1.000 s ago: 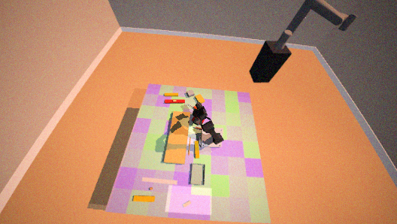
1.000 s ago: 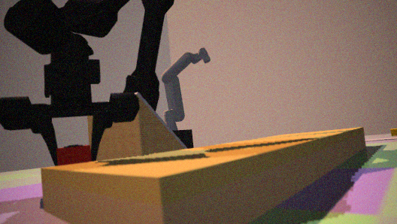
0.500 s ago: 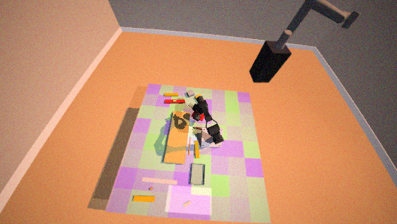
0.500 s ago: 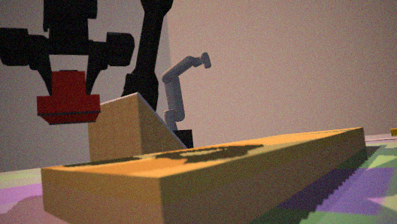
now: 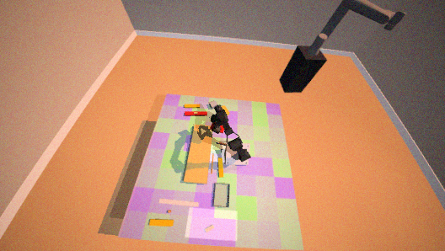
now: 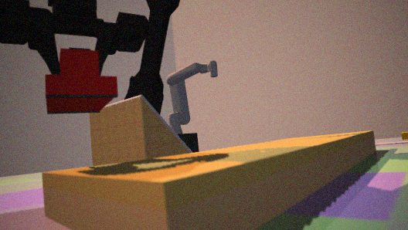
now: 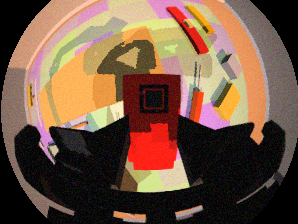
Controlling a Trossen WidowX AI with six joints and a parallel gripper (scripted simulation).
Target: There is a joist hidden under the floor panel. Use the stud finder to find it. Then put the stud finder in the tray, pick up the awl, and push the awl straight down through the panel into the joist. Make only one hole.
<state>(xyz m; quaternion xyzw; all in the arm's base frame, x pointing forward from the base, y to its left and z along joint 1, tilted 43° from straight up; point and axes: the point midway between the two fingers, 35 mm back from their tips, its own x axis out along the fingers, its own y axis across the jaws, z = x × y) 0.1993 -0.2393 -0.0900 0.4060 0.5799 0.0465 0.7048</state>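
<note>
"Where's the stud finder (image 5: 220, 130) (image 6: 81, 86) (image 7: 152, 150)?"

"In my gripper (image 5: 216, 128) (image 6: 79, 71) (image 7: 152, 116) — my fingers are partway open, one pressed to each side of its narrow upper part. The wide red foot hangs below my fingertips, roughly level."

"Touching the panel (image 5: 198, 162) (image 6: 106, 198) (image 7: 75, 87)?"

"No, I've got it raised, near one end of the panel. (My shadow falls across that orange top.)"

"And the tray (image 5: 221, 194)?"

"Well apart from me, past the panel's other end. I see its grey floor inside a dark rim; the stud finder is up here with me. A yellow bar (image 5: 220, 168) lies outside it, between tray and arm."

"Anything else near you?"

"My wrist view shows an orange-handled tool (image 7: 197, 106) with a thin shaft, off to one side — I can't tell whether that's the awl."
</note>
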